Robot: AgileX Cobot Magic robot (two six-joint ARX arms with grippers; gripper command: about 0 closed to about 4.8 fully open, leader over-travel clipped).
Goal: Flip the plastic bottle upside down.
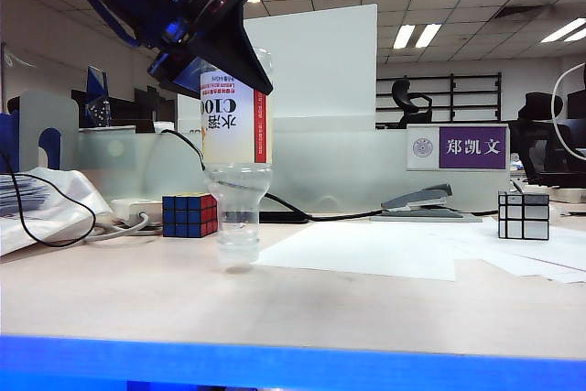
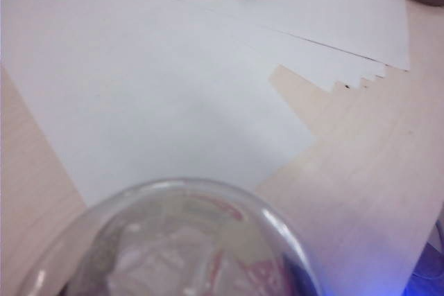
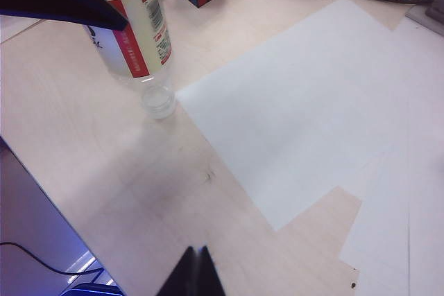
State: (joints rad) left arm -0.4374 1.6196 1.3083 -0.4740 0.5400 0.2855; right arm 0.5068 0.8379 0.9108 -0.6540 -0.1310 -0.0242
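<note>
The left gripper (image 1: 229, 66) clasped the plastic bottle (image 1: 236, 157) by its upper body, cap down and apparently just clear of the table (image 1: 137, 299), near the Rubik's cube (image 1: 189, 214). The right gripper (image 3: 194, 258), clenched on nothing, hung well apart. Lowering straight and releasing only once the cap sat flat would likely keep the bottle from toppling.

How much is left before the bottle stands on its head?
Done: the plastic bottle is already turned cap-down. In hand: the left pincer grips its upper end, the cap just above the table. Left: set it down and let go. The right pincer is shut, off to the side.
</note>
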